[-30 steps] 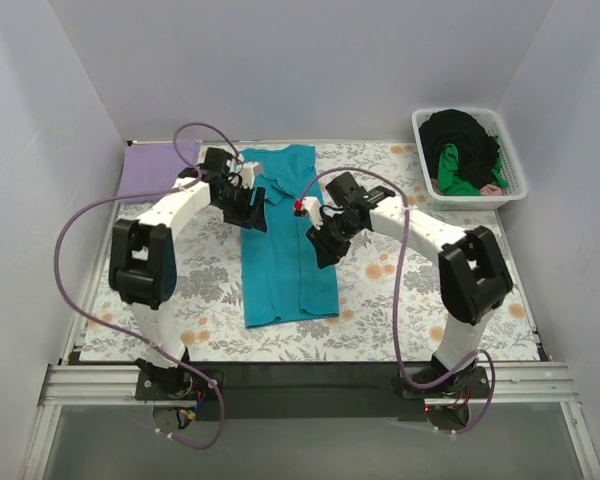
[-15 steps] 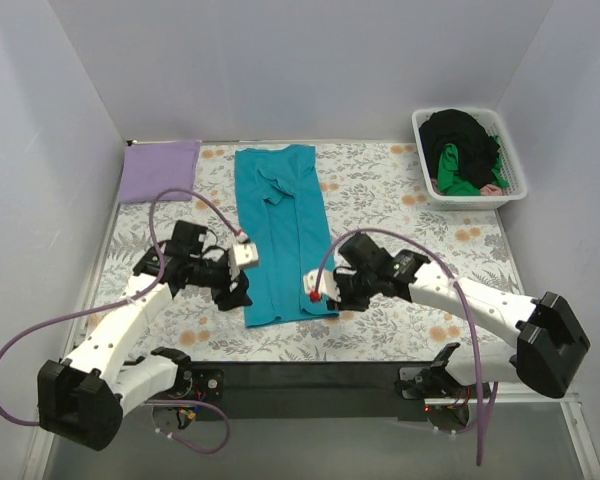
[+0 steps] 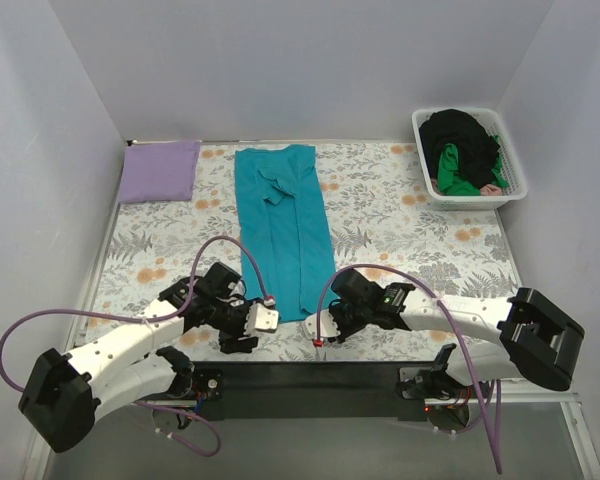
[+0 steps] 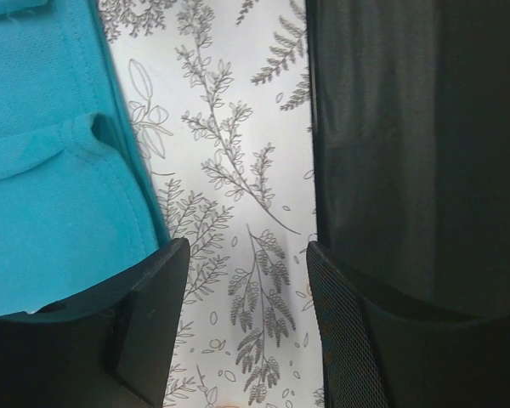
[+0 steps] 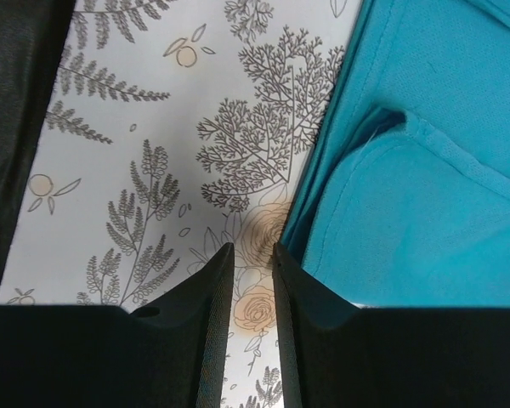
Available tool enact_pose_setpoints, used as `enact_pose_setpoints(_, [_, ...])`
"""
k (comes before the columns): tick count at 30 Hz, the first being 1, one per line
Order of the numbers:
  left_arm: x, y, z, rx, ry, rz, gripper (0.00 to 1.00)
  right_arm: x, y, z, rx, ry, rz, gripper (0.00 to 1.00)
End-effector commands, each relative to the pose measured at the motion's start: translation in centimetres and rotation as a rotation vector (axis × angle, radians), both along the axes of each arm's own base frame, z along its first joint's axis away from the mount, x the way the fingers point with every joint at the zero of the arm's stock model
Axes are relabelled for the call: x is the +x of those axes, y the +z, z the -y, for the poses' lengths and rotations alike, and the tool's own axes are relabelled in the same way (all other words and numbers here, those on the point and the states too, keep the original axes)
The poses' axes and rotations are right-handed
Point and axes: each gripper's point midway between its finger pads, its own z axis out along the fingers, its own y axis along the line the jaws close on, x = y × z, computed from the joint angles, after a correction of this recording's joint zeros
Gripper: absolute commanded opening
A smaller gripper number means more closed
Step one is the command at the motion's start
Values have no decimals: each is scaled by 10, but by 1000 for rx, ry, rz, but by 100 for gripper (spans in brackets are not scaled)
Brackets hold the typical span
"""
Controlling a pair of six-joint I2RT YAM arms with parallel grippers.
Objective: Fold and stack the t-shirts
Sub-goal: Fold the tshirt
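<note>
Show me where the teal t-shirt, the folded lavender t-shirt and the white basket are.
teal t-shirt (image 3: 285,240), top external view, middle of the flat cloth.
lavender t-shirt (image 3: 160,170), top external view, centre of the folded shirt.
white basket (image 3: 480,201), top external view, its near wall.

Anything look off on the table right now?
Only minor: the teal t-shirt lies as a long strip, but a sleeve flap near its far end is bunched and crooked. The lavender t-shirt lies flat and folded. Nothing spilled or damaged.
</note>
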Motion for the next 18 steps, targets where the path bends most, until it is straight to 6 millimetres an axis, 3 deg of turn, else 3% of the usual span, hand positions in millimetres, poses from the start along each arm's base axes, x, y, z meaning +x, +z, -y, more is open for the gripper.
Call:
enact_pose_setpoints(1, [13,-2,4,-2,31,55,56,16,12,-16,70,2,93,32])
enact_pose_setpoints(7, [15,-5,1,-8,38,89,56,15,36,-19,139,-12,106,41])
enact_pose_setpoints(9, [16,-5,2,-13,41,90,56,13,39,-19,142,-12,93,49])
enact_pose_setpoints(18, [18,-4,2,-6,64,84,63,17,18,-11,53,-61,5,52])
